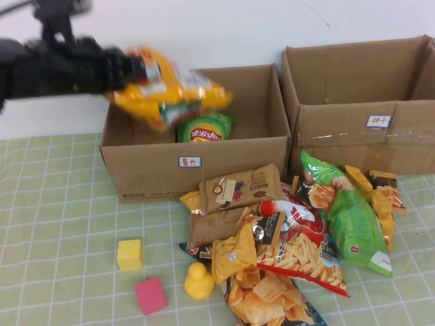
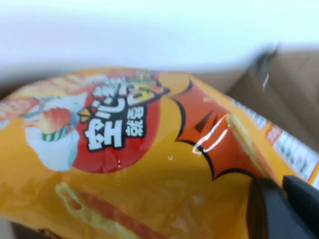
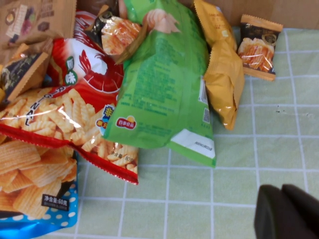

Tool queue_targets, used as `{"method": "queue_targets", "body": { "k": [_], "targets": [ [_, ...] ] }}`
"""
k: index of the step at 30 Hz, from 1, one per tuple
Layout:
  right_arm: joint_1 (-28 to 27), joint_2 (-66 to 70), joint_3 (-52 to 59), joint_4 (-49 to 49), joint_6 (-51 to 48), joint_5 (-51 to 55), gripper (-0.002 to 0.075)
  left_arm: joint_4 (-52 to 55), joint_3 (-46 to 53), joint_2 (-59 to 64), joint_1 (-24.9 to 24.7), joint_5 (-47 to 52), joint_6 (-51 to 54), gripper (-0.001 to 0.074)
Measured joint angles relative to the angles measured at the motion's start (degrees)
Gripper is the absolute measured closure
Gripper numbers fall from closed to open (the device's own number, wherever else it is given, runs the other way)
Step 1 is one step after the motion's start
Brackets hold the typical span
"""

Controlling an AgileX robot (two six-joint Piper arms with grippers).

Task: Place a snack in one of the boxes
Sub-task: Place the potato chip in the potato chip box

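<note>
My left gripper [image 1: 136, 68] is shut on a yellow and orange snack bag [image 1: 170, 92] and holds it in the air over the left cardboard box [image 1: 156, 163], which has a white label on its front wall. The bag fills the left wrist view [image 2: 149, 159], with my fingers [image 2: 279, 209] pinching its edge. A green and yellow chip bag [image 1: 204, 129] lies inside that box. The right cardboard box [image 1: 367, 139] stands beside it. My right gripper [image 3: 286, 211] is shut and empty above the checked cloth, near the snack pile; it does not show in the high view.
A pile of snack bags [image 1: 285, 238] lies in front of the boxes: a green bag [image 3: 159, 89], a red shrimp-chip bag [image 3: 84, 99], brown packs. A yellow cube [image 1: 129, 254], a pink cube [image 1: 150, 295] and a yellow duck [image 1: 198, 282] lie front left.
</note>
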Motion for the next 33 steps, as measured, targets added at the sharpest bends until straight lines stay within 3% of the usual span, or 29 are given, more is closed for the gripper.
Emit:
{"method": "queue_targets", "body": {
  "k": [3,7,8,10,13,19,22,27,33],
  "targets": [
    [0.0,0.0,0.0,0.1,0.0,0.0,0.0728,-0.2,0.0,4.0,0.0,3.3,1.0,0.0594],
    [0.0,0.0,0.0,0.1,0.0,0.5,0.0728,-0.3,0.0,5.6,0.0,6.7,1.4,0.0283],
    [0.0,0.0,0.0,0.1,0.0,0.5,0.0728,-0.3,0.0,5.6,0.0,6.9,1.4,0.0235],
    [0.0,0.0,0.0,0.1,-0.1,0.6,0.0728,-0.3,0.0,5.4,0.0,6.7,1.4,0.0208],
    [0.0,0.0,0.1,0.1,0.0,0.6,0.0728,-0.3,-0.7,4.5,0.0,5.3,1.5,0.0286],
    [0.0,0.0,1.1,1.3,-0.3,0.2,0.0728,-0.5,-6.3,2.0,0.2,5.4,1.5,0.0572],
    [0.0,0.0,1.3,1.6,-0.5,0.0,0.0728,-0.8,-9.3,1.3,0.4,7.0,1.5,0.0678],
    [0.0,0.0,1.3,1.6,-0.8,0.0,0.0728,0.1,-10.6,1.4,0.1,8.9,1.3,0.0727],
    [0.0,0.0,1.3,1.7,-1.5,0.0,0.0728,11.7,-10.9,6.4,-1.0,12.6,-8.8,0.0735]
  ]
}}
